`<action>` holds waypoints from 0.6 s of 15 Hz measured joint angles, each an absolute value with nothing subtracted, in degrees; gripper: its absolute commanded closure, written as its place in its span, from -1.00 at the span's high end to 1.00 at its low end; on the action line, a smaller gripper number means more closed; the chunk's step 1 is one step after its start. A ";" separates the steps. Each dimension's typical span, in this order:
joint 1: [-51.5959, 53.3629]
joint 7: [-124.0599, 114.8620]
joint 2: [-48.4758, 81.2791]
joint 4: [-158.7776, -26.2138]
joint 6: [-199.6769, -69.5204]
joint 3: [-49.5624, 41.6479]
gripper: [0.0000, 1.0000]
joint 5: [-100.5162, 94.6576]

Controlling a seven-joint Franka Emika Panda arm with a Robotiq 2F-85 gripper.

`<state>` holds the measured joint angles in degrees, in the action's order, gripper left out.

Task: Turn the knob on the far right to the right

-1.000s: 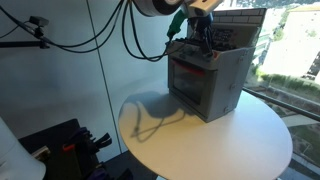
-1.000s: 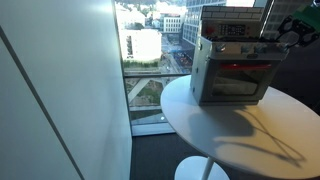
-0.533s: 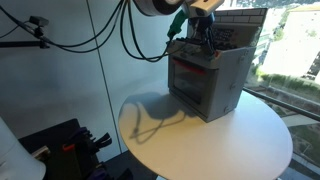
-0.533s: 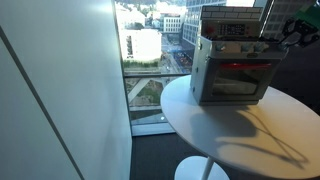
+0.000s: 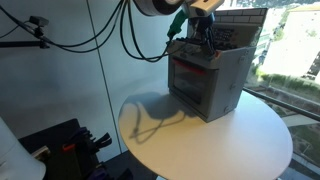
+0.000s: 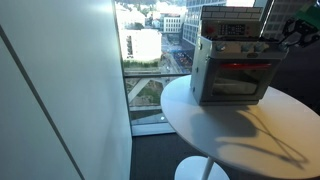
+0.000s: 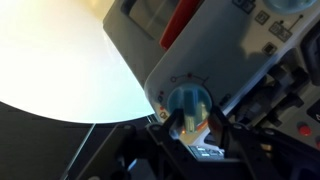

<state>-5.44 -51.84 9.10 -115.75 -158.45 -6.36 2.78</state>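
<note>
On the round white tabletop [image 5: 235, 145] stands a grey toaster oven [image 5: 205, 82], and we find the gripper [image 5: 200, 38] positioned against the upper front of its control panel. In an exterior view the gripper [image 6: 296, 30] sits at the right-hand end of the oven front [image 6: 235, 75]. In the wrist view, the knob [image 7: 188, 102] named in the task appears as a round, bluish dial at the end of the panel, with printed marks arcing beside it. The gripper [image 7: 190, 123] sits directly at this dial, with 1 jaw to each side of it. This picture is blurred, so we cannot tell whether the jaws are clenched on the dial or only bracket it with a gap. We judge the step in hand to be the grasp of the knob, with the turn itself not yet shown. The next move calls for 2 actions: ensure a firm closure on the dial and rotate the wrist about the knob's own axis, to the right as read from the oven front. We advise keeping the jaws centred on the dial to prevent slipping. Avoid pushing into the panel, because the oven stands free on the tabletop and may shift.
</note>
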 measured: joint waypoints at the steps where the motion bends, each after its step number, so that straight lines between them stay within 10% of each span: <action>1: -5.43 -52.38 9.09 -115.78 -158.46 -6.36 -0.78 2.78; 9: -5.43 -62.57 8.61 -116.90 -159.34 -6.44 -0.80 2.75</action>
